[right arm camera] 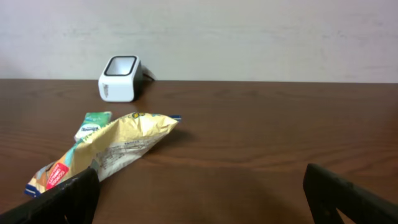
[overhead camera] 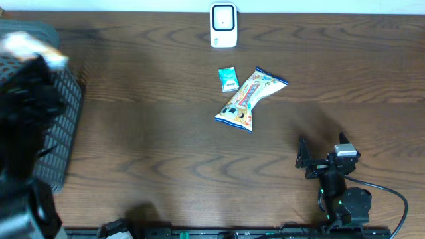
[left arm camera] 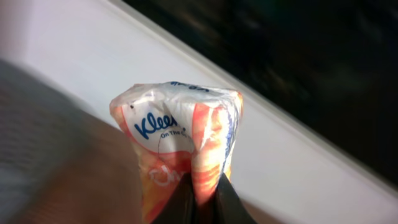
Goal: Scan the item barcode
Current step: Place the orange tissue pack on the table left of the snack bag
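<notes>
**OVERHEAD:** The left jaws, blurred at the far left edge above a dark mesh basket (overhead camera: 63,113), are clamped on a pale tissue pack (overhead camera: 26,45). The white scanner (overhead camera: 224,25) stands well apart from them, at the back of the tabletop (overhead camera: 166,153). The right jaws gape empty over bare wood. A yellow snack bag (overhead camera: 251,98) and a small teal packet (overhead camera: 228,78) lie just beside each other, between the right jaws and the scanner.

**LEFT WRIST:** The tissue pack (left arm camera: 177,134) takes up the lower middle of the frame, pinched at its near end where the 2 dark fingers (left arm camera: 235,208) close on the film wrapper. The rest juts out beyond the jaws. No barcode shows on the face turned this way, and the background is a blur.

**RIGHT WRIST:** The 2 fingers (right arm camera: 62,199) stand wide apart with nothing between them. The scanner (right arm camera: 120,78) sits ahead and to the left of the jaws. The snack bag (right arm camera: 109,149) lies near the left finger, and the teal packet (right arm camera: 93,124) is just beyond it.

**HANDLING:** The pack looks light and soft, and its film wrapper is probably slick. A hard squeeze would likely crumple it, while a loose one could let it slide or twist. Holding it by 1 end keeps the broad faces free to turn toward the scanner.
</notes>
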Action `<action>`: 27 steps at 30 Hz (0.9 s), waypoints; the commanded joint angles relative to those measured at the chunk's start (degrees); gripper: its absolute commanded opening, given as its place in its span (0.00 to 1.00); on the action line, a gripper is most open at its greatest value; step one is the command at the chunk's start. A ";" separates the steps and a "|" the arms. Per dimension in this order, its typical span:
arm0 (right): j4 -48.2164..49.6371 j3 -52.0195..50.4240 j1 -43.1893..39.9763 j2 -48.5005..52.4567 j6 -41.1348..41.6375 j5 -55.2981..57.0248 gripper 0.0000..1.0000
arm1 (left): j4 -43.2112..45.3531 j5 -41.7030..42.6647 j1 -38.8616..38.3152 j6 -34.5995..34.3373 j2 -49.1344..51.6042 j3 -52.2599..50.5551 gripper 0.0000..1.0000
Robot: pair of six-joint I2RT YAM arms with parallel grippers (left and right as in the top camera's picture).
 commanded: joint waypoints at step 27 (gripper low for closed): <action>-0.20 -0.09 0.57 -0.35 -0.26 0.31 0.99 | 0.79 -17.55 -42.77 17.55 53.55 -0.17 0.66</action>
